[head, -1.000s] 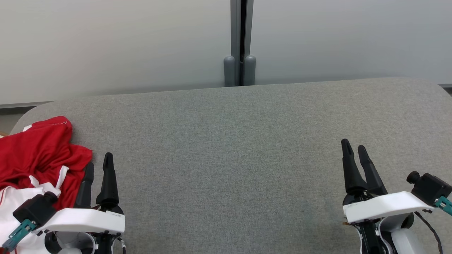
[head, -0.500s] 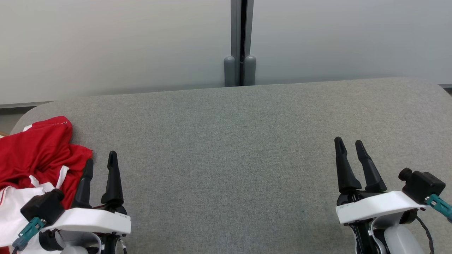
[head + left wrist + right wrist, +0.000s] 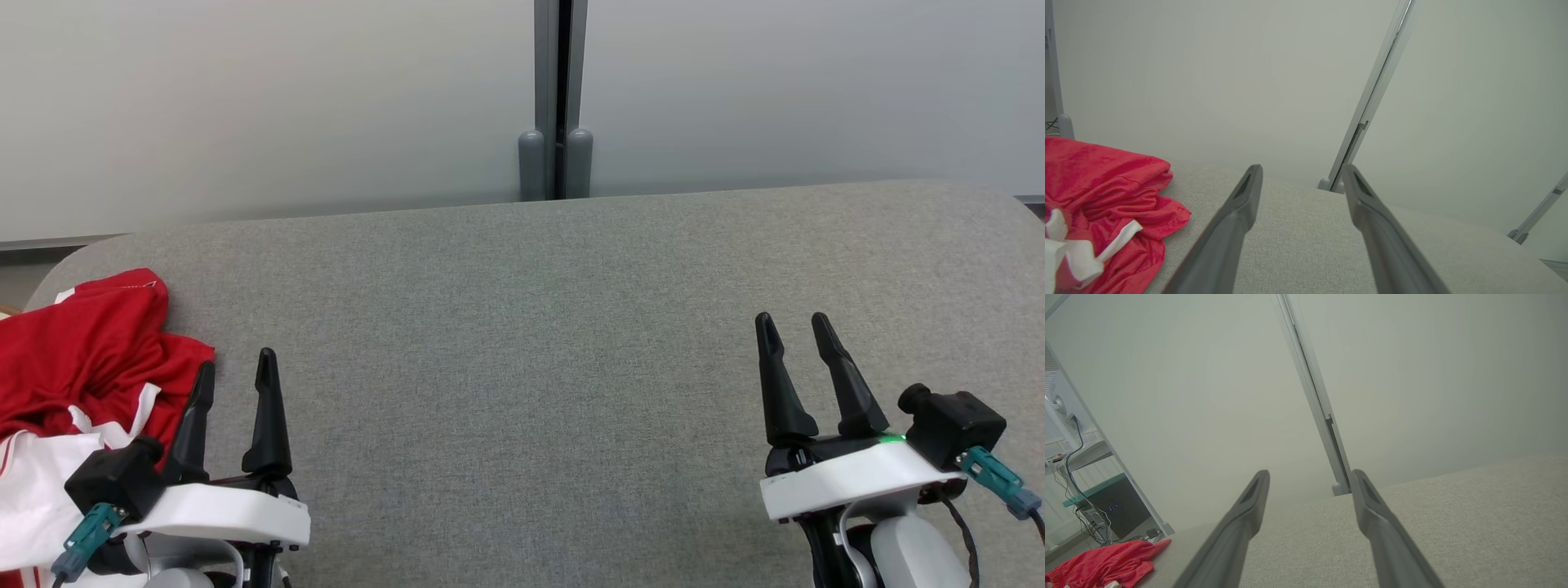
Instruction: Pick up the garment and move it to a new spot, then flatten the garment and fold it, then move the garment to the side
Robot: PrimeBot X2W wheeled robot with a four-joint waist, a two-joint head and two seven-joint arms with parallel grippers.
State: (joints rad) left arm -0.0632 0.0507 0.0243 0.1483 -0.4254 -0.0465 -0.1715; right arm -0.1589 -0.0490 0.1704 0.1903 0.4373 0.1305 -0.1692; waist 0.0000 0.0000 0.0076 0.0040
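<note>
Lying crumpled: 1 garment (red-white) | 2 hands: left hand, right hand, both spread

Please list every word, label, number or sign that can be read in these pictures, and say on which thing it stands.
No text here can be read.
Small white mark printed on the upper fold of the red garment, head view: too small to tell whether it is a logo or letters.
The wrist views show no writing.
</note>
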